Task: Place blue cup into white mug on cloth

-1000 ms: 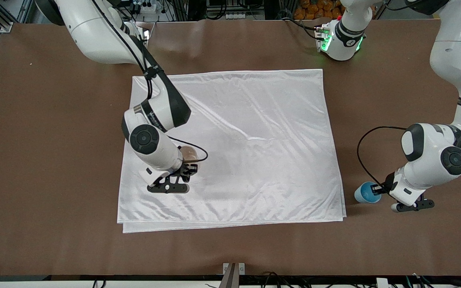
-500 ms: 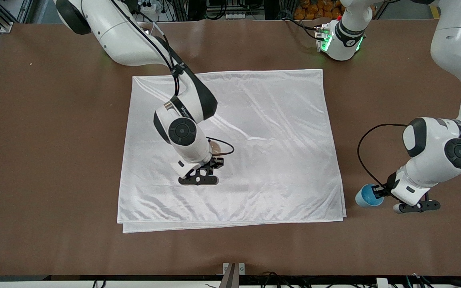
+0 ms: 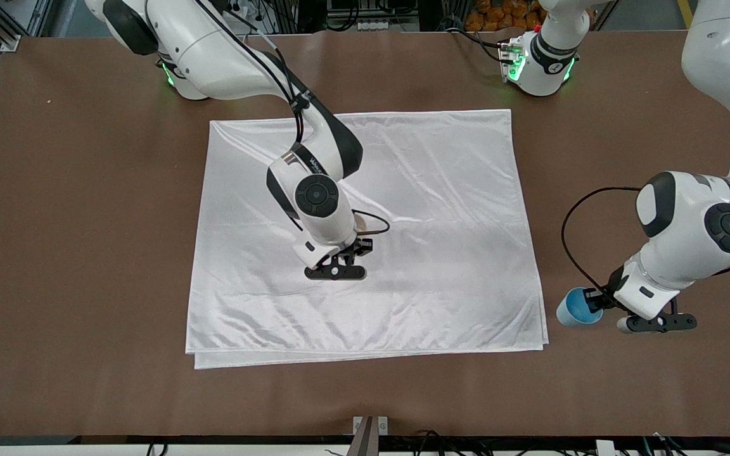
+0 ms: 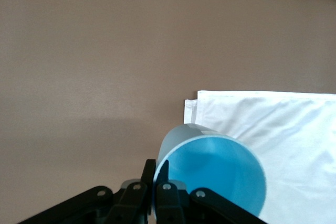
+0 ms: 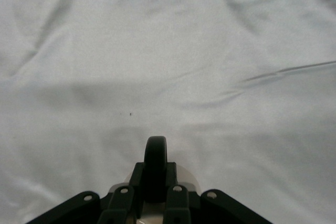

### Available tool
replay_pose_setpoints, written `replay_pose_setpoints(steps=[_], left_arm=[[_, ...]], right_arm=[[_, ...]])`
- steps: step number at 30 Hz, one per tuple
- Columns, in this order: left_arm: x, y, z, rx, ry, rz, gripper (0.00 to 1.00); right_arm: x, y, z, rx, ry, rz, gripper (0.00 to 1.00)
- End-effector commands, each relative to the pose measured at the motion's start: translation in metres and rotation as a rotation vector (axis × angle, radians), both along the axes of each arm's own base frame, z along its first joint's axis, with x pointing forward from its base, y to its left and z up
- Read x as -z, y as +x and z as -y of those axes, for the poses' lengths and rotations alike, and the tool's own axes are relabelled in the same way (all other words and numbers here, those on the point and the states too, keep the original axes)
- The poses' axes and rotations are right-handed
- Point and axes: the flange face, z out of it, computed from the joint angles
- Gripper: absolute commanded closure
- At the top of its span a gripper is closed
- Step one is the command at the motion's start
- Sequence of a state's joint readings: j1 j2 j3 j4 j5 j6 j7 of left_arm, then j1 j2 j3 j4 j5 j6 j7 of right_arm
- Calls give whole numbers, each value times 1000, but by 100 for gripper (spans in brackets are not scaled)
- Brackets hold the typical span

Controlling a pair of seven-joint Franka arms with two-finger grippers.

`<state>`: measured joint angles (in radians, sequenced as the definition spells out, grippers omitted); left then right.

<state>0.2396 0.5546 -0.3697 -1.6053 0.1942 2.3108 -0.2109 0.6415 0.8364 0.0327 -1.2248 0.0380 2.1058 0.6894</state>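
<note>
The blue cup (image 3: 571,308) is tilted and held by its rim in my left gripper (image 3: 595,302), well above the brown table beside the cloth's corner nearest the front camera at the left arm's end. In the left wrist view the cup (image 4: 210,163) shows its bright blue inside, with the gripper (image 4: 156,182) shut on its wall. My right gripper (image 3: 357,242) is over the middle of the white cloth (image 3: 441,190), shut on the black handle (image 5: 155,163) of the white mug (image 5: 188,178). The mug (image 3: 362,221) is mostly hidden under the hand.
The cloth (image 4: 273,119) has doubled edges and wrinkles (image 5: 283,72). Bare brown table (image 3: 86,253) surrounds it. Both arm bases stand along the table's edge farthest from the front camera.
My right arm has carried the mug from the right arm's end of the cloth toward its middle. My left gripper has shifted a little with the blue cup.
</note>
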Motion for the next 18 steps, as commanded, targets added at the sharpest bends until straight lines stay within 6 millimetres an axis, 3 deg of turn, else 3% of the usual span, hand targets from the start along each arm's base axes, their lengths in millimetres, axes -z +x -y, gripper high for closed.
replay_pose_setpoints(steps=[1, 13, 18], left_arm=[[-3, -5, 3, 8, 26, -6, 100], [-7, -5, 18, 21, 23, 1, 100], [-20, -6, 29, 36, 29, 14, 100]], right_arm=[[6, -6, -15, 31, 1, -15, 100], [36, -13, -26, 42, 1, -17, 100], [42, -14, -29, 56, 9, -7, 100]])
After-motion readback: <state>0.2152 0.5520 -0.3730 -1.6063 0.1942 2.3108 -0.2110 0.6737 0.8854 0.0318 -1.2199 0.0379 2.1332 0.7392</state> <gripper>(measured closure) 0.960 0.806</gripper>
